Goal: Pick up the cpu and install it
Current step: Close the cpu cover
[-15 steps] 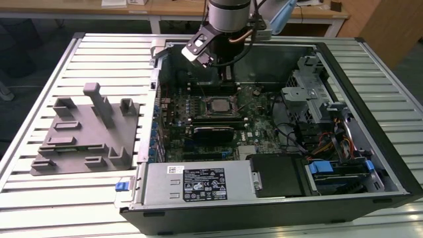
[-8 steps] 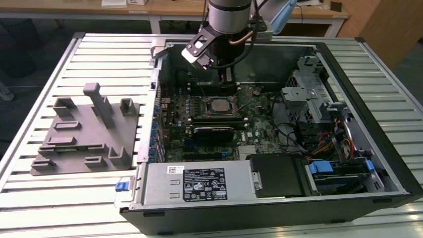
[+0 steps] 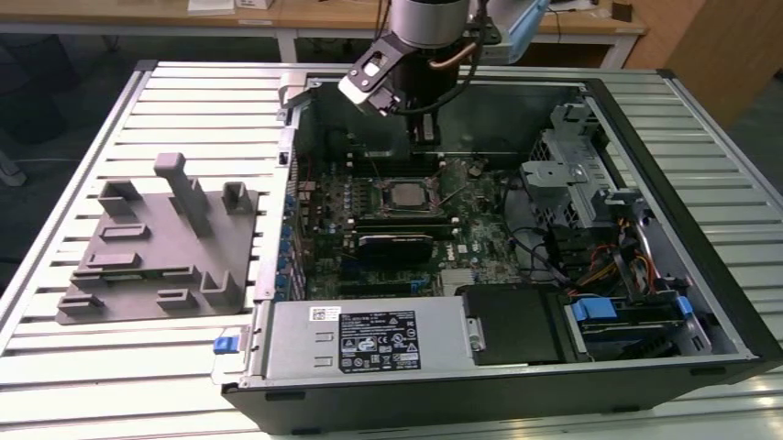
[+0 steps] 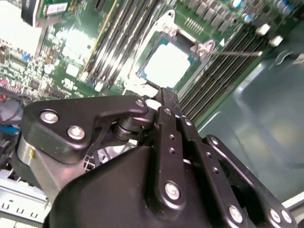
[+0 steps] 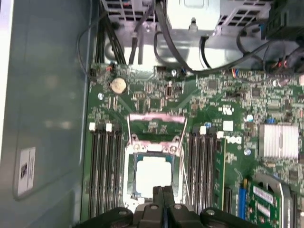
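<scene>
The cpu (image 3: 406, 194) is a pale silvery square lying in the motherboard socket inside the open computer case (image 3: 685, 302). In both wrist views the cpu (image 5: 153, 173) (image 4: 168, 64) lies flat within the socket frame, with the load plate (image 5: 156, 124) swung back off it. My gripper (image 3: 424, 139) hangs a little above the board, just behind the socket. Its black fingers (image 5: 163, 192) (image 4: 164, 100) are pressed together with nothing between them, their tips near the edge of the cpu and apart from it.
A big grey fixture block (image 3: 159, 247) stands on the slatted table at the exterior view's left. Inside the case are the power supply (image 3: 367, 339), a drive cage (image 3: 575, 174), bundled cables (image 3: 600, 266), memory slots (image 5: 105, 171) beside the socket and a finned heatsink (image 5: 280, 140).
</scene>
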Available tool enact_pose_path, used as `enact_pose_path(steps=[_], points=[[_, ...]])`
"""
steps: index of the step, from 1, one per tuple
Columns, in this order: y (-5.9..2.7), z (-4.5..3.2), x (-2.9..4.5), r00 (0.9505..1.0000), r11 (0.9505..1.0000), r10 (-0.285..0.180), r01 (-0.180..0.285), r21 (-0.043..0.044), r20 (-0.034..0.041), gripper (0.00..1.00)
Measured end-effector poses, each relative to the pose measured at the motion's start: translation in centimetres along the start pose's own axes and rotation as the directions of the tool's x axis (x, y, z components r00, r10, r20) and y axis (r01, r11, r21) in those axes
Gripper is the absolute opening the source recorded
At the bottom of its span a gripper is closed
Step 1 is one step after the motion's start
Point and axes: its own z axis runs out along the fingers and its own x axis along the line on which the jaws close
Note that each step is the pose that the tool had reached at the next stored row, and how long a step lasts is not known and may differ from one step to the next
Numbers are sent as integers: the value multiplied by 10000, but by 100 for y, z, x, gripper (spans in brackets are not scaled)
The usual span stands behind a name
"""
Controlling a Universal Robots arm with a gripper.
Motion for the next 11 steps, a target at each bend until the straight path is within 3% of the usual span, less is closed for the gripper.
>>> enact_pose_path(steps=[3, 11], points=[[73, 3, -2, 10000, 10000, -3, 3, 1, 0, 11], [128, 7, -3, 10000, 10000, -1, 1, 1, 1, 11]])
